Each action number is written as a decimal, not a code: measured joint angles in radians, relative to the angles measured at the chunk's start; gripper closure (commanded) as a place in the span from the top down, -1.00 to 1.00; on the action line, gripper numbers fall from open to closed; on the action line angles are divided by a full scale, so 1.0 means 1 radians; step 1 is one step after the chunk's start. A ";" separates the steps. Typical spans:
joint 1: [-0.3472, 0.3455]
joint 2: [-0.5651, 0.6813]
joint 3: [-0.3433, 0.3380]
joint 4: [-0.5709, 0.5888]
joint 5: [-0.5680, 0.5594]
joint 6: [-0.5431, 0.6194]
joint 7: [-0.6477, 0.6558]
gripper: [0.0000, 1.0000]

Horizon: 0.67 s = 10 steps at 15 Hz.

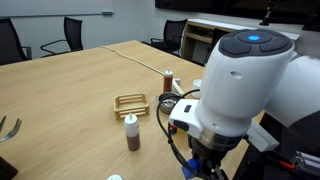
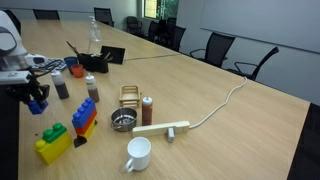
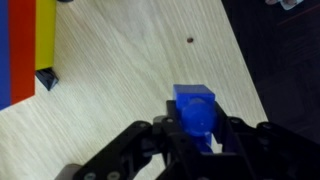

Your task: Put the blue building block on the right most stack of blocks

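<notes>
In the wrist view the claw point(image 3: 197, 128) is closed on the small blue block point(image 3: 195, 105). Its two black fingers point(image 3: 160, 138) press on the left and right sides of the block, and the gap between them is only as wide as the block. The studded top of the block stands out above the fingertips, and the light wooden table point(image 3: 130, 60) lies behind it. Whether the block touches the table, I cannot tell from this view. At the upper left edge of the same view there is a yellow brick point(image 3: 46, 35) beside a red brick point(image 3: 22, 50), well apart from the held block, and a small dark piece point(image 3: 45, 78) lies just under the yellow one. In an exterior view the claw point(image 2: 37, 98) hangs over the table near its left edge, and the block inside it is plain to see there. The yellow and green stack point(image 2: 52, 142) stands on the table below and a little to the right of the claw, apart from it, and the blue and red stack point(image 2: 85, 118) stands just beside it.
</notes>
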 measured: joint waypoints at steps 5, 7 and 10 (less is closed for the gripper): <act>-0.044 -0.181 0.003 -0.134 0.033 -0.007 0.112 -0.80; -0.058 -0.240 0.004 -0.174 0.057 -0.013 0.133 -0.30; -0.066 -0.276 0.007 -0.203 0.067 -0.015 0.143 -0.30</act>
